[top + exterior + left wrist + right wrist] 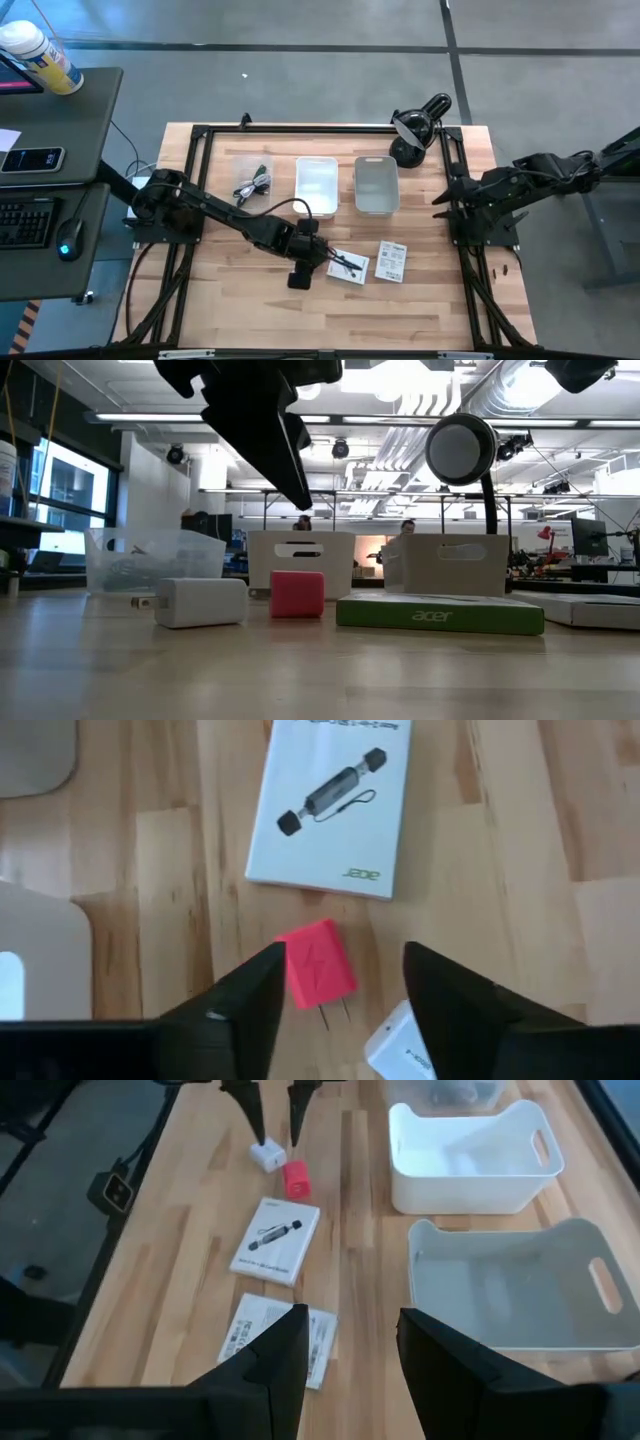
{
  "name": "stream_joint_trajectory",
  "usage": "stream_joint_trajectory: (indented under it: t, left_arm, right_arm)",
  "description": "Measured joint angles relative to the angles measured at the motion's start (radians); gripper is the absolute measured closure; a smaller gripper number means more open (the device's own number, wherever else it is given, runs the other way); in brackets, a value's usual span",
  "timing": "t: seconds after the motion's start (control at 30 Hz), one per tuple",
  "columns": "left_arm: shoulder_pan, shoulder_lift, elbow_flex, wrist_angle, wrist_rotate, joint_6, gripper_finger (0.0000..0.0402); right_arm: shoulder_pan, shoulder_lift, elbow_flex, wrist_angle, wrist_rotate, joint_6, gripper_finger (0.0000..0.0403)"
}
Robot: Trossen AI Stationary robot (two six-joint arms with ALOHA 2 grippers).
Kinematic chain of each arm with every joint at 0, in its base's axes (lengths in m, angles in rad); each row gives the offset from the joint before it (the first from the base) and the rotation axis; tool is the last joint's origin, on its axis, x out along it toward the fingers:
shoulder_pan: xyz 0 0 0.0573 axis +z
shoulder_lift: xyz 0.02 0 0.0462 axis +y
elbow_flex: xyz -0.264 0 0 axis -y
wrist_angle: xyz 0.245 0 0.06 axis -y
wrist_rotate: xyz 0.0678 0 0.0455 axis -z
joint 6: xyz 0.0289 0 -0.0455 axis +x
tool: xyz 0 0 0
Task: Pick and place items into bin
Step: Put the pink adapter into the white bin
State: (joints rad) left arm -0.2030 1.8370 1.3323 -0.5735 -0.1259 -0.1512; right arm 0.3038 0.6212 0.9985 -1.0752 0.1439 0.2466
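Left gripper (340, 1010) open, empty, hovering above pink plug (317, 977) near white packet (331, 805); right gripper (350, 1350) open, empty.

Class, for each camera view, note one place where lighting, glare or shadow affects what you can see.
Low view: bright ceiling lights behind turn the left gripper into a black silhouette. Left wrist view: the light is even, so the picture on the white packet shows plainly. Right wrist view: the inside of the white bin looks bright and washed out.

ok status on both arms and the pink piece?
Left gripper open, above pink charger, not gripping. Right gripper open, parked at the table's right edge. White charger close beside the pink one; bins empty.
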Motion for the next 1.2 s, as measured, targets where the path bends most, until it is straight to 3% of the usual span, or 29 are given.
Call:
stream_joint_trajectory:
  t: [0.2, 0.37, 0.57, 1.2]
  left_arm:
    - [0.001, 0.022, 0.002, 0.016, 0.01, 0.027, 0.0148]
    - [0.001, 0.063, 0.0, 0.049, 0.023, 0.041, 0.0126]
    - [0.002, 0.065, 0.0, 0.04, -0.056, 0.053, 0.0132]
    - [0.027, 0.124, -0.003, 0.023, -0.012, 0.073, 0.0164]
  right_arm:
    - [0.0, 0.0, 0.0, 0.0, 0.026, -0.001, 0.0258]
    - [0.0, 0.0, 0.0, 0.004, 0.041, -0.001, 0.0258]
    - [0.0, 0.0, 0.0, 0.006, 0.041, 0.004, 0.0258]
    - [0.0, 0.0, 0.001, 0.04, 0.045, 0.009, 0.0258]
